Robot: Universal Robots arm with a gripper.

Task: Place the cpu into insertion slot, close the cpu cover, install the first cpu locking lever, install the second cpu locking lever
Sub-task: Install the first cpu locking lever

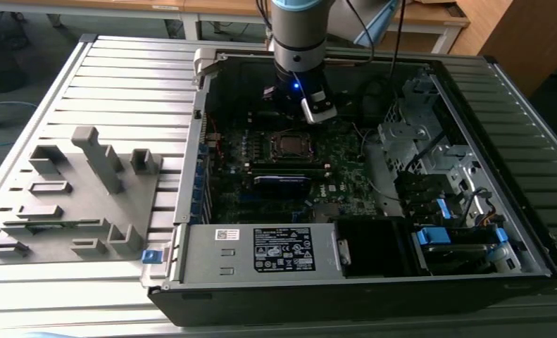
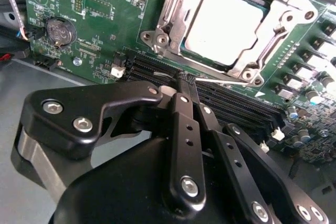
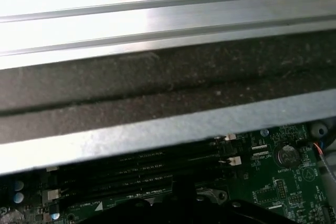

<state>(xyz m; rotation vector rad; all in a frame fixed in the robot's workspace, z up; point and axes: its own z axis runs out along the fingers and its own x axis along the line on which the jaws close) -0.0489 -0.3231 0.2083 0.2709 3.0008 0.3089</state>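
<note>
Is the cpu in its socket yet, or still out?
In. In the second wrist view the cpu lies flat, silver top up, framed by the cpu cover.

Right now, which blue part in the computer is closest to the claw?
The long blue memory stick beside the cpu cover; the other blue clips sit farther off by the drive bays.

Dim shadow inside the computer case (image 1: pixel 353 303), white glare on the cpu (image 2: pixel 223 24), soft blurred foreground.
</note>
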